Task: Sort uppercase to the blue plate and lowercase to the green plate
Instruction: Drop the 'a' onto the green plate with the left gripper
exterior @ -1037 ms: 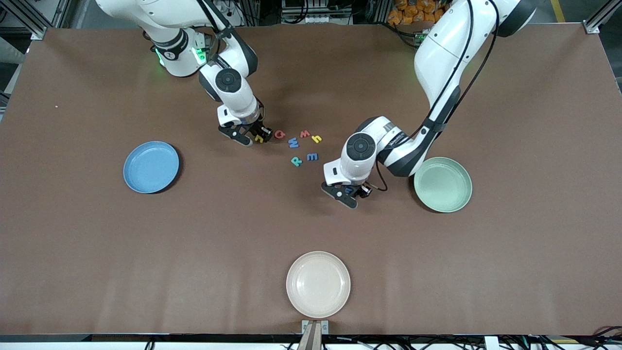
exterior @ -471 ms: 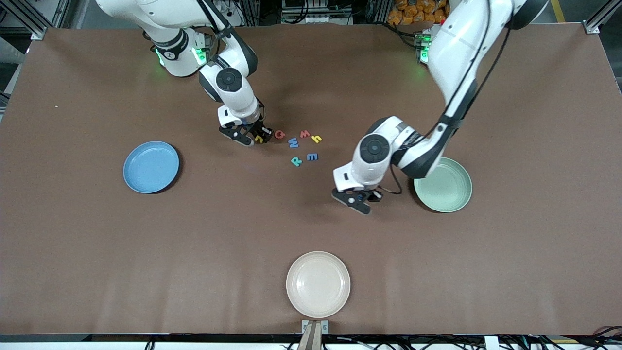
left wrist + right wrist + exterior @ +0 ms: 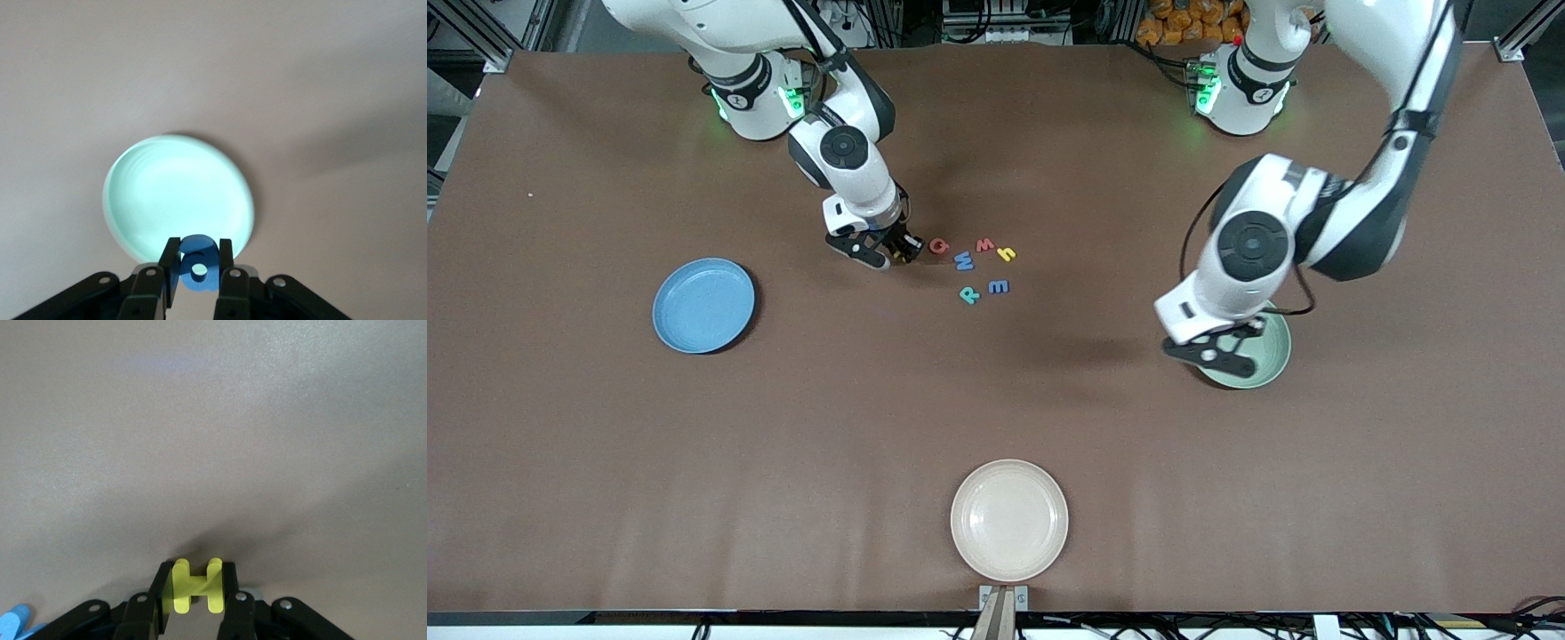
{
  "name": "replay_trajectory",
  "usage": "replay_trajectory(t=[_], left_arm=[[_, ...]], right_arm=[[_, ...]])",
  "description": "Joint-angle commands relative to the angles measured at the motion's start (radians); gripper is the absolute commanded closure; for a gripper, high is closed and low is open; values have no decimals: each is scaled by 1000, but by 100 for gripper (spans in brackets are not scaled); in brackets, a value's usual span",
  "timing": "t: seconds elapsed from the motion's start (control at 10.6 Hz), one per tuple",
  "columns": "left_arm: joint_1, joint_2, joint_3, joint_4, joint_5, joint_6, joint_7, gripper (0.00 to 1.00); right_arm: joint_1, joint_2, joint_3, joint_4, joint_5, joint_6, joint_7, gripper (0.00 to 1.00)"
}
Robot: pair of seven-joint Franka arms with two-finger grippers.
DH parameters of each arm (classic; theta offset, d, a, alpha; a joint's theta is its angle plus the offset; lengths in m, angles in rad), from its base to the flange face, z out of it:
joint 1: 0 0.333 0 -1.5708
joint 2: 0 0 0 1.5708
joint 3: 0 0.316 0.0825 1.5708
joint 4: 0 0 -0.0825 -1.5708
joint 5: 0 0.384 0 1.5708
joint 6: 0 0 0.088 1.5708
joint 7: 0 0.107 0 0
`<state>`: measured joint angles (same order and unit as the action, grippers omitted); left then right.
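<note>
My left gripper (image 3: pixel 1221 354) hangs over the rim of the green plate (image 3: pixel 1269 360) and is shut on a blue lowercase p/q-shaped letter (image 3: pixel 198 268). In the left wrist view the green plate (image 3: pixel 177 193) lies under the gripper (image 3: pixel 198 257). My right gripper (image 3: pixel 895 252) is down at the table beside the red Q (image 3: pixel 938 245), shut on the yellow H (image 3: pixel 197 585). On the table lie a red w (image 3: pixel 984 244), yellow h (image 3: pixel 1007 254), blue W (image 3: pixel 964 261), teal R (image 3: pixel 969 294) and blue m (image 3: pixel 999 286). The blue plate (image 3: pixel 703 305) sits toward the right arm's end.
A cream plate (image 3: pixel 1009 519) lies near the table's front edge, nearest the front camera. A corner of the blue W (image 3: pixel 13 621) shows beside my right gripper (image 3: pixel 197 577) in the right wrist view. Brown tabletop surrounds the plates.
The left arm has risen and carried the blue letter from the middle of the table to over the green plate. The right gripper has closed on the yellow H.
</note>
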<state>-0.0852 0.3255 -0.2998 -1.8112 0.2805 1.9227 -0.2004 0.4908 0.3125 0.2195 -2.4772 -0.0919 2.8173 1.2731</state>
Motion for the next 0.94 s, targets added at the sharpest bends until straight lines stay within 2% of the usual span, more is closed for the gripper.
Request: replay_trajectory(t=[0.0, 0.19, 0.47, 0.57, 0.66, 0.75, 0.85], left_arm=[[103, -51, -16, -120, 0, 15, -13, 100], [172, -40, -7, -189, -65, 109, -17, 100], [191, 15, -4, -206, -89, 163, -42, 100], [193, 29, -2, -206, -89, 185, -43, 89], [194, 29, 2, -204, -89, 187, -42, 40], [194, 21, 4, -203, -89, 187, -40, 0], [193, 12, 4, -197, -89, 185, -36, 0]], right_arm=[[-23, 11, 17, 6, -23, 10, 5, 69], [-23, 11, 18, 6, -22, 10, 2, 72], [-43, -4, 18, 11, -20, 5, -49, 72], [-52, -13, 18, 14, -20, -16, -72, 72], [-72, -27, 20, 21, -20, -53, -104, 72], [-95, -44, 20, 24, -17, -89, -163, 72], [-107, -64, 20, 24, -17, -134, -210, 72]])
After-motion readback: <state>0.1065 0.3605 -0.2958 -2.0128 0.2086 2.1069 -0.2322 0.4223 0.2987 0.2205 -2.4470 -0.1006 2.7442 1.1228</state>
